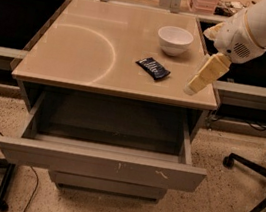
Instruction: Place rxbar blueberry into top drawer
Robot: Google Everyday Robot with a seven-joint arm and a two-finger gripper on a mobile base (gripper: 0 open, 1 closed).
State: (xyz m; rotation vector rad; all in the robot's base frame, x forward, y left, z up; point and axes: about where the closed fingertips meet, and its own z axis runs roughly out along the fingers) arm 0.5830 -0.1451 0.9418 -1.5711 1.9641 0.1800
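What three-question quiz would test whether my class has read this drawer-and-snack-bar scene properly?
1. True or false: the rxbar blueberry lies on the tabletop, apart from the white bowl.
2. Fill the gap: the top drawer stands ___ (open or shut).
3. Where is the gripper?
A. Inside the top drawer
B. Near the tabletop's right edge, to the right of the rxbar blueberry
C. Touching the white bowl

Key: 1 true; 2 open; 3 B.
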